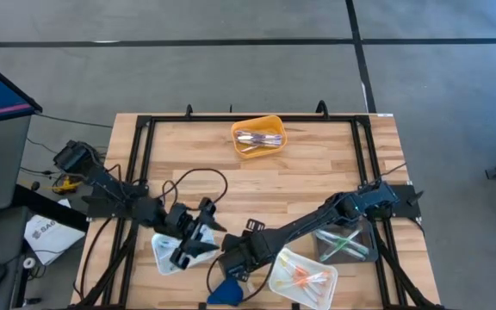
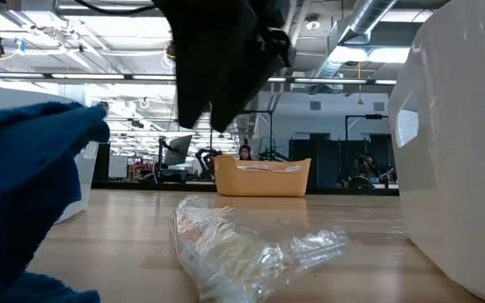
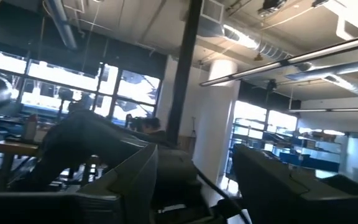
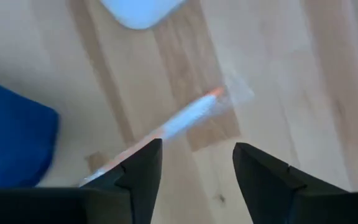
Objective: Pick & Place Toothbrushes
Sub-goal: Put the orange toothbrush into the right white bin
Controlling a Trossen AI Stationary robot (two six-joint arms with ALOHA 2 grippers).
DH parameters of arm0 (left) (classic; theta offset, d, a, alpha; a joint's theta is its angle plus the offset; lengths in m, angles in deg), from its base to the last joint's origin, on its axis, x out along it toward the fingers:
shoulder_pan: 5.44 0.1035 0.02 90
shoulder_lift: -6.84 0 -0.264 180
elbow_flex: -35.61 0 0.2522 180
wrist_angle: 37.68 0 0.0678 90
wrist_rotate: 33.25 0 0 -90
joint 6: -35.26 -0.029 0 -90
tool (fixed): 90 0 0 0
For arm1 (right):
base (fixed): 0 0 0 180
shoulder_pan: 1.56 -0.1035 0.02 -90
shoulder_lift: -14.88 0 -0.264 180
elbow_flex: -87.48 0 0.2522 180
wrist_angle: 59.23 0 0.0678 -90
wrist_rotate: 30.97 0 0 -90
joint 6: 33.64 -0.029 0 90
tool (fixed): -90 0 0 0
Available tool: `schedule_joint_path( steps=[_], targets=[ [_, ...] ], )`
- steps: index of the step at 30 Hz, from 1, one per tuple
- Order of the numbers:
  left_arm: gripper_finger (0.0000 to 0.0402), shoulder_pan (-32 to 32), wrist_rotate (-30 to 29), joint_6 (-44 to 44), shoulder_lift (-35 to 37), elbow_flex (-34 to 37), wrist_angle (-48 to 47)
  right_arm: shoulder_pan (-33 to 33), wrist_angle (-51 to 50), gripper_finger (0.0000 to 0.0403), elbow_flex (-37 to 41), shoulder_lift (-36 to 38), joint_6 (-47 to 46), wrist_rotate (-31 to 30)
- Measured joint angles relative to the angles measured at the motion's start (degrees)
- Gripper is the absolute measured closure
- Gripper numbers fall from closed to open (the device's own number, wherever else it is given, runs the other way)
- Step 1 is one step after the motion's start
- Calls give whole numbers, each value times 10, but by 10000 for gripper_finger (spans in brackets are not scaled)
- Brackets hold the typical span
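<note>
Orange-tipped, one wrapped toothbrush (image 4: 188,116) lies on wood below the parted right gripper (image 4: 194,168).

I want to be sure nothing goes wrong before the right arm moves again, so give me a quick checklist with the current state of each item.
1. Right gripper fingers apart: ok.
2. Wrapped toothbrush lying on the table, not in the fingers: ok.
3. Toothbrush lined up between the fingers: cannot tell; it lies at a slant, one end near one finger.
4. Blue cloth apart from the toothbrush: ok.
5. Left gripper over the white tray, away from the right: ok.
</note>
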Motion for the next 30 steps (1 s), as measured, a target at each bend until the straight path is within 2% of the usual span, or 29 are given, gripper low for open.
schedule_joint_path(
  steps=[6, 9, 16, 21, 26, 30],
  targets=[
    [198, 24, 0, 0, 3, 0, -10, -3, 65, 207, 5, -11, 9, 20],
    [198, 30, 4, 0, 21, 0, -19, 0, 65, 206, 11, -32, -1, 38],
    [198, 27, 4, -29, 105, 0, -125, 13, 56, 206, 10, -64, -8, 91],
    [198, 19, 15, -34, 132, 0, -165, 20, 59, 210, 11, -65, -17, 94],
    [198, 16, 16, -44, 134, 0, -168, 32, 59, 249, 11, -69, -17, 101],
    [198, 16, 17, -45, 134, 0, -168, 40, 60, 320, 9, -73, -1, 116]
  ],
)
